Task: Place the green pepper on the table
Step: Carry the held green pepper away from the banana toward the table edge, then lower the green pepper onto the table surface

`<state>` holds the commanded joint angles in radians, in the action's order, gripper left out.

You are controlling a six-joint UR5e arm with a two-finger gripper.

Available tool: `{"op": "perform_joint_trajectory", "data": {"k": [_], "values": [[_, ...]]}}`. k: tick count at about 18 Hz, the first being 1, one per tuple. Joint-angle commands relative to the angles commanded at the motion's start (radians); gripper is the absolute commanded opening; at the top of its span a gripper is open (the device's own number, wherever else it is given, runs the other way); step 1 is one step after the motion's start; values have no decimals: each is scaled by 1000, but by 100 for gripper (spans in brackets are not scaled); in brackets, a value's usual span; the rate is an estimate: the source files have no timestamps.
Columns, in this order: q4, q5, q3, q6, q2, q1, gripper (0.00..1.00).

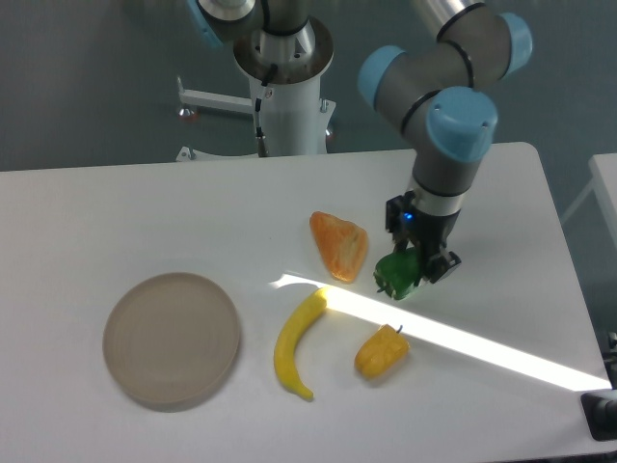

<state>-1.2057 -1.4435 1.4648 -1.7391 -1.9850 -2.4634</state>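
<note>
The green pepper (397, 273) is small, glossy and dark green, and it hangs between the fingers of my gripper (413, 271), which is shut on it. It is held over the white table (501, 212), right of the table's middle. Whether the pepper touches the tabletop cannot be told. The upper part of the pepper is hidden by the gripper body.
An orange slice-like piece (339, 245) lies just left of the gripper. An orange-yellow pepper (381, 352) and a yellow banana (296, 342) lie nearer the front. A round beige plate (171, 338) sits at the front left. The robot base (287, 87) stands behind the table.
</note>
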Motion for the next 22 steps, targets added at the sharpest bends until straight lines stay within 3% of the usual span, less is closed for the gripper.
{"op": "perform_joint_trajectory", "data": {"k": [4, 8, 13, 17, 22], "values": [[8, 24, 8, -141, -5, -87, 36], [9, 139, 15, -252, -18, -183, 36], [11, 152, 40, -235, -31, -187, 36], [112, 190, 97, -106, -49, -190, 36], [121, 212, 140, -102, -44, -197, 36]]}}
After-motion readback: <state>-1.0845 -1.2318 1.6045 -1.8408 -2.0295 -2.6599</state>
